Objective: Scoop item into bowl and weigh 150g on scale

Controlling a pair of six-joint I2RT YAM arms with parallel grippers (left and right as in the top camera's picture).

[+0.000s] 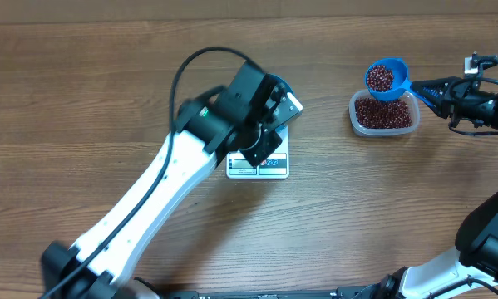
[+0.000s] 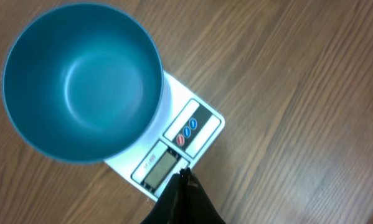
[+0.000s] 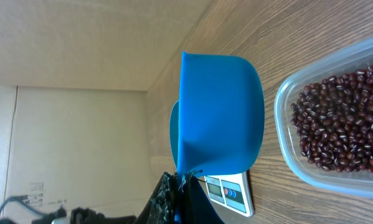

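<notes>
Beans (image 1: 380, 77): loose, hard, free-rolling, so expect spill if you tilt. Loaded scoop (image 1: 401, 84) hangs over the tub (image 1: 384, 129), at the right. Right gripper (image 1: 428, 89) clamps its handle, the sound place to hold; carry it level. Bowl (image 2: 80, 81) sits empty on the scale (image 2: 205, 115), centre; light, smooth. Left gripper (image 2: 184, 185) closed, empty, over the display (image 2: 160, 169).

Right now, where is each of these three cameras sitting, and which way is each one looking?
Overhead: fixed above the table, looking straight down at scale, tub of beans and loaded scoop; both arms show.
Left wrist: on the left arm, looking down into the empty bowl on the scale; left jaws shut at bottom.
Right wrist: on the right arm, looking sideways across the table past scoop and tub; right jaws shut on the scoop at bottom.
Shared: overhead and right wrist both see scoop, tub and scale.
</notes>
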